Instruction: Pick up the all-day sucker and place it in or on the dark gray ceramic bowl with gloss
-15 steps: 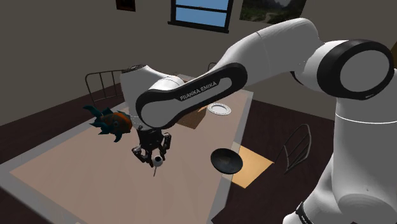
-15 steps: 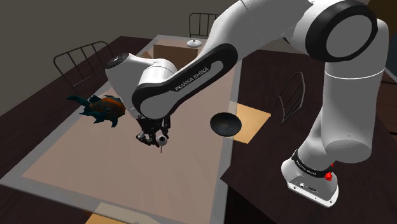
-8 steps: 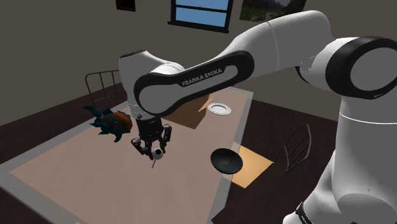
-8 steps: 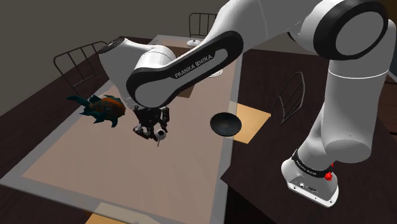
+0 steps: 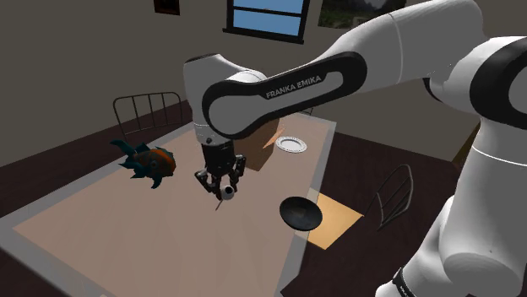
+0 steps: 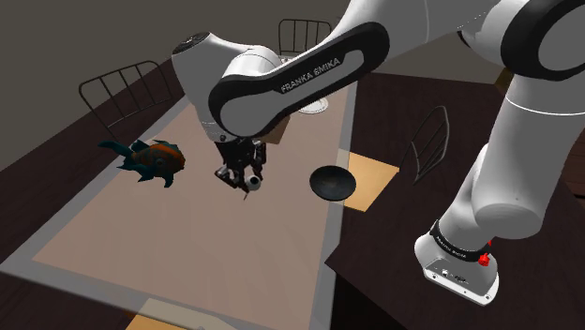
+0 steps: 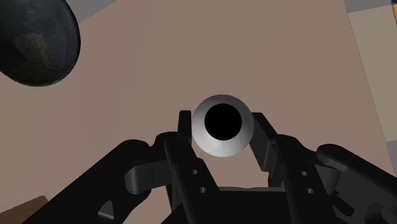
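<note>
Hanging above the table [image 5: 127, 236], the bent arm [image 5: 279, 89] points down, fingers [image 7: 261, 130] clasping the sucker [image 7: 222, 144].

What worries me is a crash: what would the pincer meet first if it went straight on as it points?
Probably the bare brown tabletop: the black pincer, shut on the round grey-white sucker, points down at it. The dark glossy bowl sits off to one side of that line.

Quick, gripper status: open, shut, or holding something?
The gripper is closed, holding the sucker: its pale round head is clasped between the two fingers.
</note>
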### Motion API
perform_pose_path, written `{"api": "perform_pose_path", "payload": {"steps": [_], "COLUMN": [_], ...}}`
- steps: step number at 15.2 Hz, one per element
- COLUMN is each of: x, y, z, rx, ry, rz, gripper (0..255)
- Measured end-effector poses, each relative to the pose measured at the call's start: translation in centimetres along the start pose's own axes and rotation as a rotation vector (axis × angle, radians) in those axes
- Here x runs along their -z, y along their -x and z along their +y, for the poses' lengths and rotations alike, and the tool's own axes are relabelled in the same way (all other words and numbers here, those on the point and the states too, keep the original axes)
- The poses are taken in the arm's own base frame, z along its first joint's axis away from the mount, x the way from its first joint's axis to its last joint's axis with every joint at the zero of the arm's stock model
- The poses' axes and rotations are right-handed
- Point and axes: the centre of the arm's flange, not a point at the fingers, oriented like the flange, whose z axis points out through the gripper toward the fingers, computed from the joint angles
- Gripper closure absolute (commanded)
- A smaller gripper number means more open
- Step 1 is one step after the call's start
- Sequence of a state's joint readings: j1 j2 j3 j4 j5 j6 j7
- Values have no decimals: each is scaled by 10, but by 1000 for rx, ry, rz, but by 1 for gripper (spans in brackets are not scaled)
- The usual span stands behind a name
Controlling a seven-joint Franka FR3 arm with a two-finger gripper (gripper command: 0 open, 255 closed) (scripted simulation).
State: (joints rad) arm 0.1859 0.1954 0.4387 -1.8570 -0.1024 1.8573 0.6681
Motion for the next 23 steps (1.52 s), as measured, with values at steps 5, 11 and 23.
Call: {"api": "perform_pose_path", "payload": {"steps": [5, 11, 23], "x": [3, 3, 8], "y": [10, 29, 62], "z": [66, 145, 298], "rx": [-1, -2, -1], "ry": [0, 0, 0], "rz": [0, 0, 0], "gripper": [255, 255, 255]}}
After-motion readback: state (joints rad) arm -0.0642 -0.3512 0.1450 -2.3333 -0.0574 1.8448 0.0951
